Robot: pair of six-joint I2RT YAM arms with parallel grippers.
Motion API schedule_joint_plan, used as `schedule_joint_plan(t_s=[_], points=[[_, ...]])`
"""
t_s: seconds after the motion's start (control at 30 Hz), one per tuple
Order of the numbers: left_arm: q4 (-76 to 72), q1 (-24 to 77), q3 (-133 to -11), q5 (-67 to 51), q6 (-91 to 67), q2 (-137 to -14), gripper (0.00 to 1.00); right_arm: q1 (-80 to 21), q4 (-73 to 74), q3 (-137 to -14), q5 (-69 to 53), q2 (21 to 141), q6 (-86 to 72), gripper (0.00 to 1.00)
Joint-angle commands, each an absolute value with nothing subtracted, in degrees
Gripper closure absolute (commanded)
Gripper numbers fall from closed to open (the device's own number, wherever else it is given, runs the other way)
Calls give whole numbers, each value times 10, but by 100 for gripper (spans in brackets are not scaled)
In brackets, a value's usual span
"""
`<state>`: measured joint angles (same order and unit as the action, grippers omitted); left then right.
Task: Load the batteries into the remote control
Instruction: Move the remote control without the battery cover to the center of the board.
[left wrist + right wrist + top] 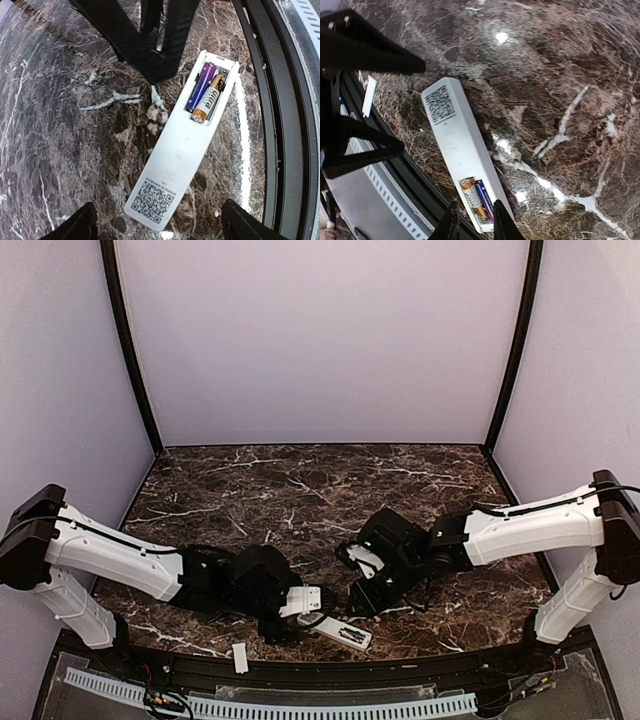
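The white remote control [180,155] lies face down near the table's front edge, with a QR label at one end. It also shows in the top view [340,633] and the right wrist view [460,145]. Its battery bay is uncovered. Two batteries lie in it side by side, a gold-and-black one [207,100] and a blue-purple one [199,86], also visible in the right wrist view [479,200]. My left gripper [157,220] is open, its fingers wide apart on either side of the QR end. My right gripper [472,222] hovers over the battery end, fingers narrowly apart and empty.
A short plain white strip [240,657] lies on the black rim left of the remote, also seen in the right wrist view [370,95]. The black raised table rim [280,125] runs just beside the remote. Purple walls enclose the marble table [320,490].
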<state>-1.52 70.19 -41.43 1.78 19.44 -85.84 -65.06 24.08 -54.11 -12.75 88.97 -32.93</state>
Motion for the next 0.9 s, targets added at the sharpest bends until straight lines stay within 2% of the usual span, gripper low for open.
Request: schedule_joint_plan(t_s=[0.0,0.37,0.47,0.7,0.87], points=[[56,677,-468,-64,294,-913,15,-637,279,-557,-121,872,-371,76],[84,656,-513,-91,319,-981,20,-621,278,-545,-121,858,-357,74],[104,656,-518,-97,310,-985,26,-614,280,-544,-123,857,-356,74],[102,656,-513,-89,273,-984,47,-597,287,-544,-119,858,-367,75],[102,657,-507,-90,242,-976,55,-589,295,-544,-111,857,-371,74]])
